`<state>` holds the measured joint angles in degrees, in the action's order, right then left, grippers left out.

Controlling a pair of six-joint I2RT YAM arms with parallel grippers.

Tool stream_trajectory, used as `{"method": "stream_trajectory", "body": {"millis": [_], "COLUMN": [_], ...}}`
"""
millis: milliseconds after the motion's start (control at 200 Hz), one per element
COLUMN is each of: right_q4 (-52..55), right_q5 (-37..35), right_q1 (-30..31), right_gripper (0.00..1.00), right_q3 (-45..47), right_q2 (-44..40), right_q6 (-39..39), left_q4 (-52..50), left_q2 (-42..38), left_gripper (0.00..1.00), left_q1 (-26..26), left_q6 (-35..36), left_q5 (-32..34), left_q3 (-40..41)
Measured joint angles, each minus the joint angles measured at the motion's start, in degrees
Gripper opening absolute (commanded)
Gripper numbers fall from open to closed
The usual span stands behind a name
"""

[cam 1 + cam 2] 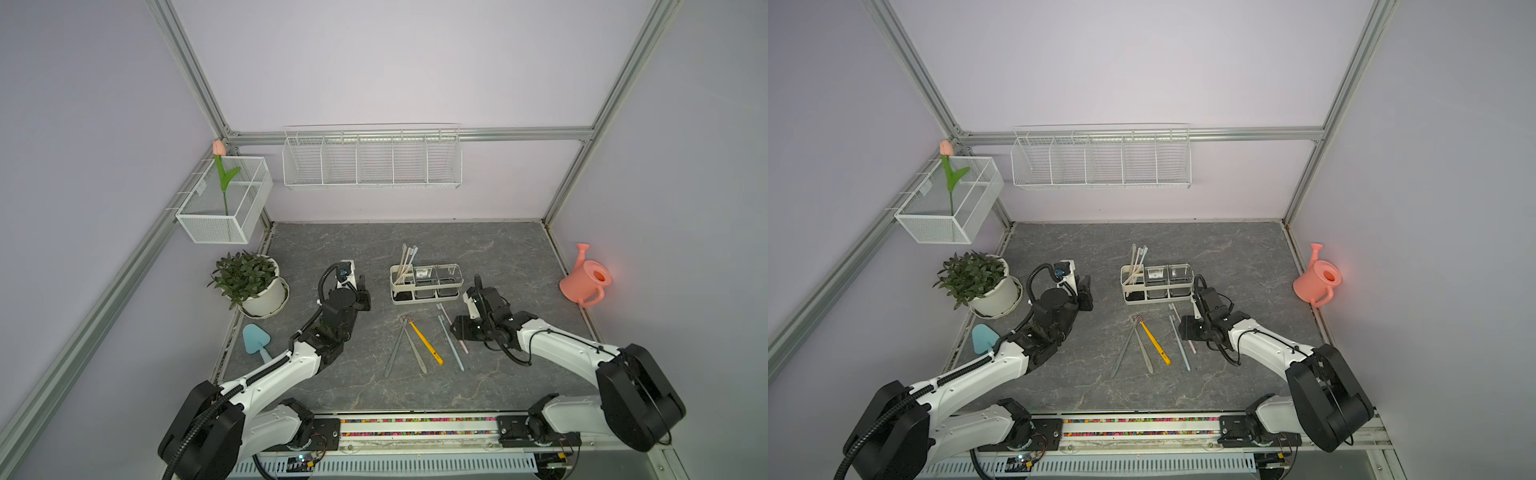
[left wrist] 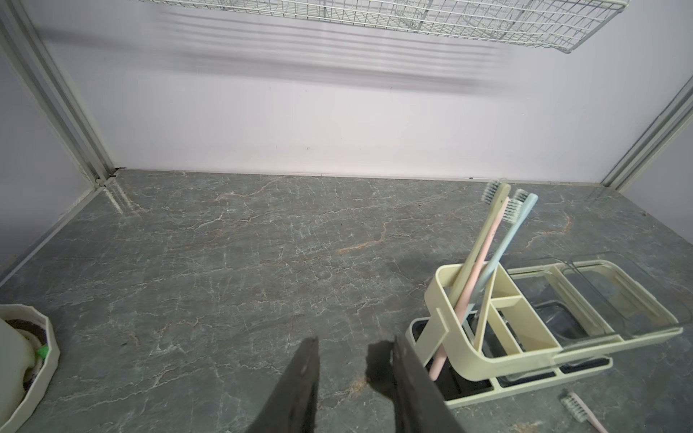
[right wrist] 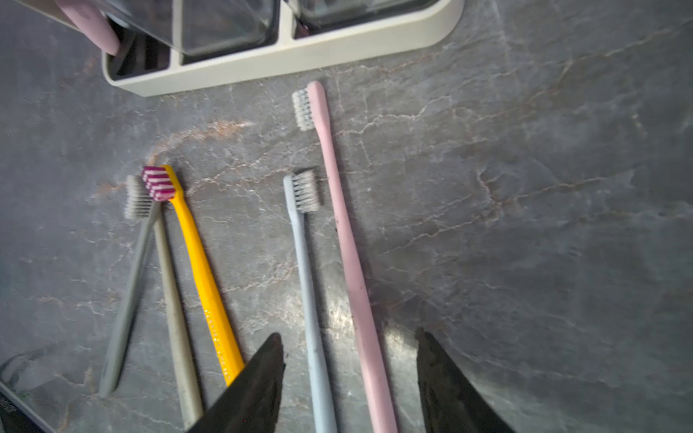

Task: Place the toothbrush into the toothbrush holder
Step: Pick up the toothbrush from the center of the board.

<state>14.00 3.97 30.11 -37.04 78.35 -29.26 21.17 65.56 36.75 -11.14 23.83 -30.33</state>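
My right claw (image 3: 348, 335) hangs spread wide above the grey marbled desk (image 1: 511, 249), its two dark fingers straddling the handles of the pink toothbrush (image 3: 350, 240) and the pale blue toothbrush (image 3: 305, 270), which lie side by side with bristles toward the toothbrush holder (image 1: 428, 302); neither looks pinched, though the blur makes contact hard to judge. Beside them lie a yellow toothbrush (image 3: 204, 270), a grey toothbrush (image 3: 131, 277) and an olive toothbrush (image 3: 170, 285), the last two meeting near their heads. The holder stands mid-desk just beyond, three toothbrushes (image 2: 488, 240) leaning in its end compartment, clear cups (image 1: 449, 274) in the other two. My left claw (image 2: 355, 339), near that end of the holder, is parted, with nothing between its fingers
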Motion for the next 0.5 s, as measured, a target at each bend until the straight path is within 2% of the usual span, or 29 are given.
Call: {"method": "stream_trajectory", "body": {"millis": [215,445,500], "right_q4": [1.42,4.39,5.38], "right_q5": [-0.52,-2.27,-2.93], "right_q1": [0.11,0.74,0.81], "right_gripper": [0.58,0.44,0.43], "right_q3": [-3.69,-6.97,-7.39], "right_q2": [5.55,8.11,8.48], "right_q6": [0.15,1.6,1.75], "left_q4": [0.02,0.02,0.02], "left_q2": [-0.04,-0.02,0.07], "left_gripper": [0.36,0.36,0.36], "left_q1": [0.0,0.0,0.0], "left_q6": [-0.02,-0.02,-0.02], "left_q5": [-0.5,-1.38,-1.6], "left_q3": [0.04,0.04,0.04]}}
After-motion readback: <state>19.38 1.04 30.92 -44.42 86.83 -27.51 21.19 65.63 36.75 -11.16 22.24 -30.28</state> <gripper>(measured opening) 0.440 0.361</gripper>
